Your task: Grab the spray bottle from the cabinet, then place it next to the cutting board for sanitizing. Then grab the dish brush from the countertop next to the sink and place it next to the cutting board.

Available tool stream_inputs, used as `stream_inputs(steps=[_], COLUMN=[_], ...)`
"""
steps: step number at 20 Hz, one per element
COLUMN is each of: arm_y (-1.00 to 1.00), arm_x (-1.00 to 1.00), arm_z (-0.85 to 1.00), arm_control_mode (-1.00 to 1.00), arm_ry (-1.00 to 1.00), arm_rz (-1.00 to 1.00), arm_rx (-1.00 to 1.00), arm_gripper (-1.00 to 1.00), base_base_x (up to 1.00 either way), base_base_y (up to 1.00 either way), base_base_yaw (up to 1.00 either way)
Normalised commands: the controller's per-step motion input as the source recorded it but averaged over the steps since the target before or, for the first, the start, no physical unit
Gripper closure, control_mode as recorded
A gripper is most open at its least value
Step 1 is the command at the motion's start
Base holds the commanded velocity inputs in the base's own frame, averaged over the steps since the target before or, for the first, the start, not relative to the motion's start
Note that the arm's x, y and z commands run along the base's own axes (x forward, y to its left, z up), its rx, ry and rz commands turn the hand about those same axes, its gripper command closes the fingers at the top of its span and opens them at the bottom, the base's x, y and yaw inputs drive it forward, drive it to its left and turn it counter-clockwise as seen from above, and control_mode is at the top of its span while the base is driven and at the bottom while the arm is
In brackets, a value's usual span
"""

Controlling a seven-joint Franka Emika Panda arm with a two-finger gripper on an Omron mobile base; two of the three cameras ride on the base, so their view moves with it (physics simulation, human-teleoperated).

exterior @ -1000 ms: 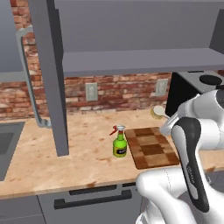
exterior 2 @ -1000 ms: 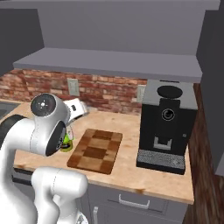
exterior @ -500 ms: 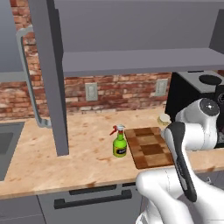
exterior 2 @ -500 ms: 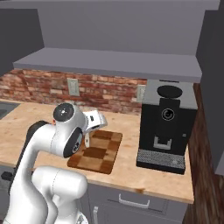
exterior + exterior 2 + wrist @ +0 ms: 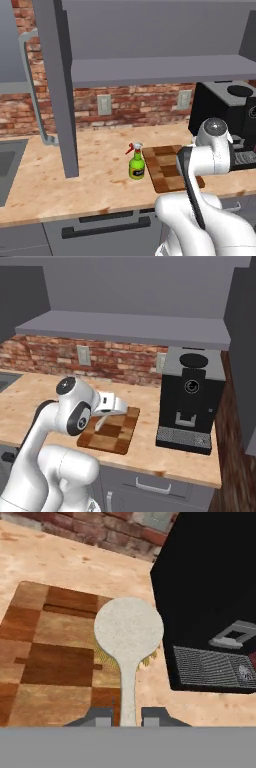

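My gripper (image 5: 128,716) is shut on the pale handle of the dish brush (image 5: 129,629). Its round cream head hangs bristles-down over the right edge of the checkered cutting board (image 5: 50,662), close to the black coffee machine. In the right base view the hand (image 5: 111,405) hovers above the board's (image 5: 112,432) far side. The lime-green spray bottle (image 5: 136,163) stands upright on the countertop (image 5: 100,187), just left of the cutting board (image 5: 167,167). The cabinet (image 5: 160,70) stands open above. The sink (image 5: 6,167) lies at the far left.
A tall black coffee machine (image 5: 190,401) with a grated drip tray (image 5: 215,668) stands right of the board. The open cabinet door (image 5: 57,90) with its long bar handle (image 5: 31,85) hangs over the counter's left part. A brick wall with outlets runs behind.
The arm has swung to the right with the dish brush, from near the spray bottle to over the cutting board's right side. Bottle and board have not moved.
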Motion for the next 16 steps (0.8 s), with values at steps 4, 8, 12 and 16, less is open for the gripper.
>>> stream_inputs(steps=[4, 8, 12, 16], arm_y=[-0.39, -0.41, -0.26, -0.26], arm_x=[0.01, 0.03, 0.21, 0.27], arm_z=[-0.17, -0.18, -0.23, -0.37], arm_control_mode=[-1.0, -1.0, -1.0, -1.0], arm_ry=[0.07, 0.15, 0.2, 0.14], arm_rz=[-0.31, -0.11, 0.0, 0.05], arm_rx=[0.0, 0.03, 0.05, 0.03], arm_gripper=[1.0, 1.0, 1.0, 1.0], base_base_x=[0.0, 0.0, 0.0, 0.0], base_base_y=[0.0, 0.0, 0.0, 0.0], base_base_yaw=[0.0, 0.0, 0.0, 0.0])
